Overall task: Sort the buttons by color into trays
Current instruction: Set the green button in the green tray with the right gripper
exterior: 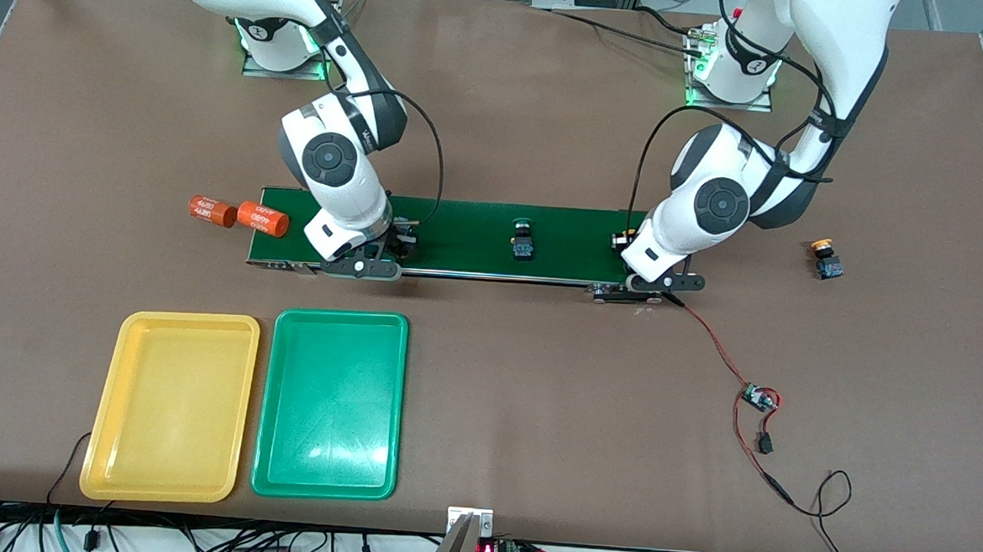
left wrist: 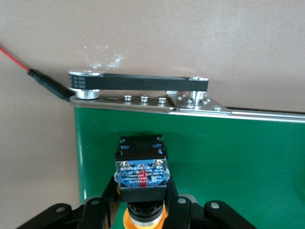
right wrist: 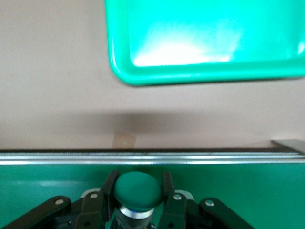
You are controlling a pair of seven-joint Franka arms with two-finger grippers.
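My left gripper (left wrist: 142, 193) is down on the conveyor belt's end toward the left arm, shut on a yellow-orange button (left wrist: 141, 164) with a black body and blue label; in the front view the gripper (exterior: 645, 276) hides most of it. My right gripper (right wrist: 138, 193) is at the belt's other end (exterior: 372, 255), shut on a green button (right wrist: 137, 190) by its cap. A second green button (exterior: 523, 240) stands mid-belt. A second yellow-orange button (exterior: 826, 260) lies on the table past the left arm's end of the belt. The yellow tray (exterior: 169, 406) and green tray (exterior: 329, 402) lie side by side, empty, nearer the front camera.
The long dark-green conveyor belt (exterior: 468, 237) runs between the grippers. Two orange cylinders (exterior: 211, 210) lie off its end toward the right arm. A small circuit board with red wires (exterior: 758, 398) lies nearer the camera, toward the left arm's end. The green tray's corner shows in the right wrist view (right wrist: 205, 71).
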